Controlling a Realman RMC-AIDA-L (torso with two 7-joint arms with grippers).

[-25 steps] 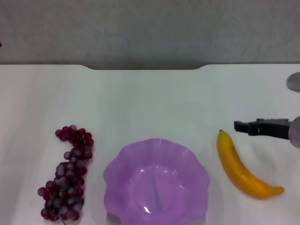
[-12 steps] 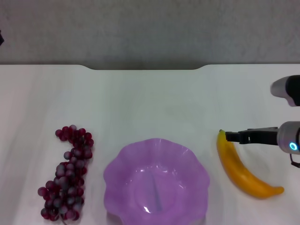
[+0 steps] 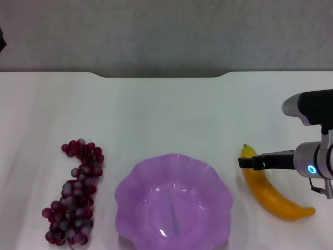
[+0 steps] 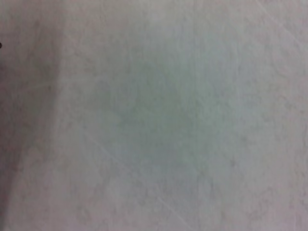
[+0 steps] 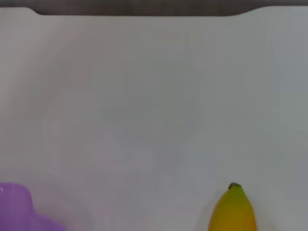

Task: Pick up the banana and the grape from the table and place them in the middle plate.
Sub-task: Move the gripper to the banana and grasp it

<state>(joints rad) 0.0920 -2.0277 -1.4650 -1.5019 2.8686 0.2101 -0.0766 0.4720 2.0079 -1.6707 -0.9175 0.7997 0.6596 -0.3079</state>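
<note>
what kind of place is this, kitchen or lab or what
Most likely a robot test bench, not a kitchen: a bare white table against a plain grey wall, holding only a purple plate, a banana and grapes, with the right tool over the banana.

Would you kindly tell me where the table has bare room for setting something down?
The table is bare from its notched far edge to the plate. Occupied: the grapes left of the plate; the banana right, with the right claw above it.

1. The right gripper [image 3: 243,162] has advanced leftward and nearer, from beyond the stem end of the banana [image 3: 271,190] to across its upper part.
2. More of the right arm [image 3: 312,135] now shows.
</note>
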